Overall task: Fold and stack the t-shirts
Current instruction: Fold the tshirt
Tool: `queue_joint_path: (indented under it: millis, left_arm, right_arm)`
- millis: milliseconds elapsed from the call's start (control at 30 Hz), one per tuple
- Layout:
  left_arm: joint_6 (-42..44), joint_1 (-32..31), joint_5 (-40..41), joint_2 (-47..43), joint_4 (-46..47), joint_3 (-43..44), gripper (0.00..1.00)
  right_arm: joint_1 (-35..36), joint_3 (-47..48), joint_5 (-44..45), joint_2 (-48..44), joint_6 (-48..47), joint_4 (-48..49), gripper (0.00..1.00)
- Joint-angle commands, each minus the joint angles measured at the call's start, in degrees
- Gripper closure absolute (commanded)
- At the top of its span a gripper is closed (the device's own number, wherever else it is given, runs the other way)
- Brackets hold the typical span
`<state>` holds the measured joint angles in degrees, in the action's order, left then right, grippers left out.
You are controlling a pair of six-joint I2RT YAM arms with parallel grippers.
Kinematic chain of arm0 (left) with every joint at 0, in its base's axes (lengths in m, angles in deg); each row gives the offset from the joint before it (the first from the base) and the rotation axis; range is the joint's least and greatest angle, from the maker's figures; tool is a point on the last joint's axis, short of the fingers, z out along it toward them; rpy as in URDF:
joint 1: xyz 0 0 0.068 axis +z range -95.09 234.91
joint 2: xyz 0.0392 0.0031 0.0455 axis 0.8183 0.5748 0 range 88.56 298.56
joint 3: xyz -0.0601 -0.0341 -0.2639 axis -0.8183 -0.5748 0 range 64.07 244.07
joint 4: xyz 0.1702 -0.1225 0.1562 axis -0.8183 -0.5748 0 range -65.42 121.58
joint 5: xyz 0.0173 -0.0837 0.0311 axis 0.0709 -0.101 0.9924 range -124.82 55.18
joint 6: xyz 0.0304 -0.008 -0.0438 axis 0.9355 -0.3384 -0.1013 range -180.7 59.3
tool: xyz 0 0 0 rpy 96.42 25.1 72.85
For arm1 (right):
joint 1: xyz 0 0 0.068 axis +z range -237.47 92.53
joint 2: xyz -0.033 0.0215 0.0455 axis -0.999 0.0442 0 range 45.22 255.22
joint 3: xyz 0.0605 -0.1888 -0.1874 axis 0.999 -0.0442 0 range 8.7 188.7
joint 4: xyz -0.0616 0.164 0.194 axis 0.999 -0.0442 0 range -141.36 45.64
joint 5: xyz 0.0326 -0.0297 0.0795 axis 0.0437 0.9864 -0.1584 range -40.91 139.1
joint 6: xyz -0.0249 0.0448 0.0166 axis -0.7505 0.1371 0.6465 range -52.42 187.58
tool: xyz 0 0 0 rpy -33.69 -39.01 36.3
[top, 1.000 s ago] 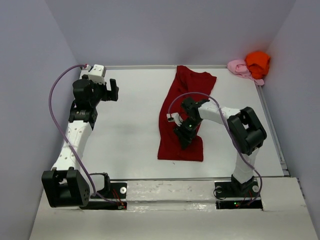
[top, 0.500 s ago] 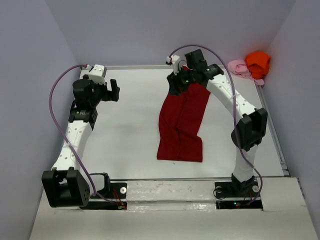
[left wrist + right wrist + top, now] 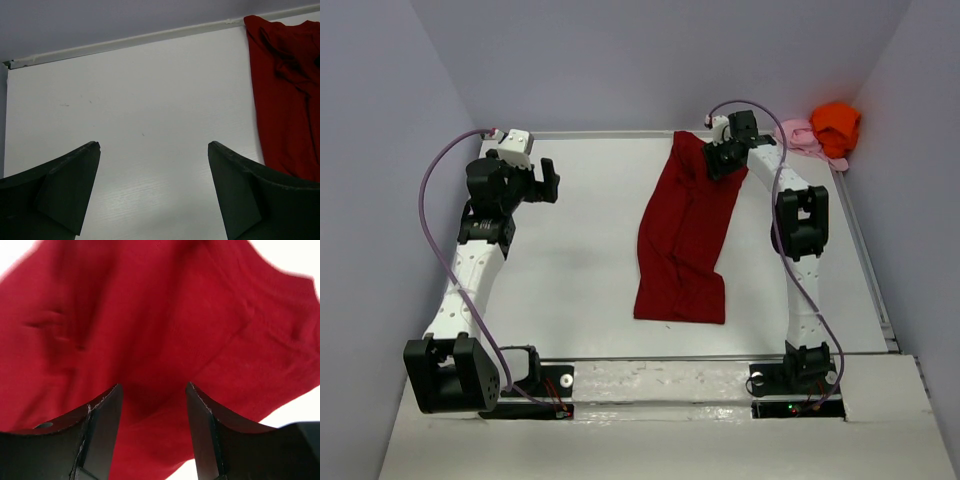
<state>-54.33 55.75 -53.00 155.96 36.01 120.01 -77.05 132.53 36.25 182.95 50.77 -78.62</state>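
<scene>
Left gripper (image 3: 542,180) — spread wide, empty, idle well left of the outstretched dark red t-shirt (image 3: 685,240), likely awaiting its turn. Right gripper (image 3: 720,160) over that shirt's far end, jaws apart, nothing pinched — seemingly lining up a grasp. Pink t-shirt (image 3: 798,133) and orange t-shirt (image 3: 835,122) heaped beyond its far right corner, unfolded.

Soft, even light falls from above in every view. The white table (image 3: 590,250) looks bright but shows no hard glare, and only faint, diffuse shadows lie on it. The overhead view is sharp throughout. In the left wrist view the left fingers (image 3: 65,190) are dark and shaded, with little detail. The right wrist view is blurred: the dark red t-shirt (image 3: 150,330) smears, and the bare table beside it burns out white.
</scene>
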Motion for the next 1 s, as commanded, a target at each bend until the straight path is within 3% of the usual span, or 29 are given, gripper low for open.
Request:
queue_joint_path:
  millis: [0, 300, 467, 567, 800, 967]
  left_arm:
    - [0.31, 0.21, -0.02, 0.54, 1.46, 1.98, 0.01]
    - [0.31, 0.21, -0.46, 0.63, 1.29, 2.06, 0.01]
    - [0.22, 0.21, -0.81, 0.11, 1.11, 2.15, 0.01]
    - [0.22, 0.21, -1.07, -0.33, 0.94, 1.98, 0.01]
    - [-0.31, 0.21, -3.27, -0.95, 0.76, 2.06, 0.01]
    - [-0.13, 0.21, -3.01, -1.13, 0.58, 1.98, 0.01]
  right_arm:
    - [1.01, 3.35, 1.77, -0.62, -2.78, 2.71, 0.41]
    - [1.01, 5.71, -2.36, 5.78, -0.94, -0.53, 0.39]
    - [1.01, 19.82, -4.21, 13.60, -1.02, -7.65, 0.38]
    - [1.01, 21.54, -5.43, 15.02, 0.91, -8.45, 0.36]
    - [1.01, 15.75, -11.42, 10.81, 2.05, 2.50, 0.36]
    - [1.01, 19.32, -16.24, 13.33, 2.40, 7.37, 0.36]
